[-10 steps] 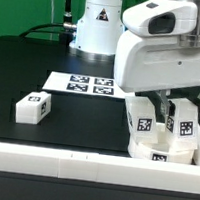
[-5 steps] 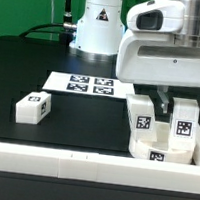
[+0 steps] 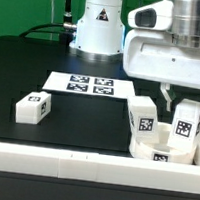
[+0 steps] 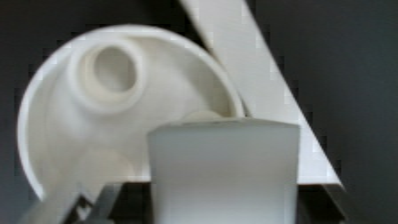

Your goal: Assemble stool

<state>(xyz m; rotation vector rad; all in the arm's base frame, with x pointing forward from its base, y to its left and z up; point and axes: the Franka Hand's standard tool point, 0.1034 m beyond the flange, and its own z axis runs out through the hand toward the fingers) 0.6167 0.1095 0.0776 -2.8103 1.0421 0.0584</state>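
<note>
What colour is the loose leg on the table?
The leg is white with a square black-and-white tag on one face; clearest in the exterior view.

Arm [image 3: 166, 50] upright, fingers [image 3: 167, 95] pointing down, spread apart.

Bright even light falling across the black table [image 3: 31, 68], white arm casing [image 3: 163, 60] glaring slightly, wrist view blurring the nearest leg [image 4: 222, 165], coarse resolution softening everything

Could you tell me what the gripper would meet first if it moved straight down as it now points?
Most likely the upright leg on the seat, right under the gripper; depth is unclear.
</note>
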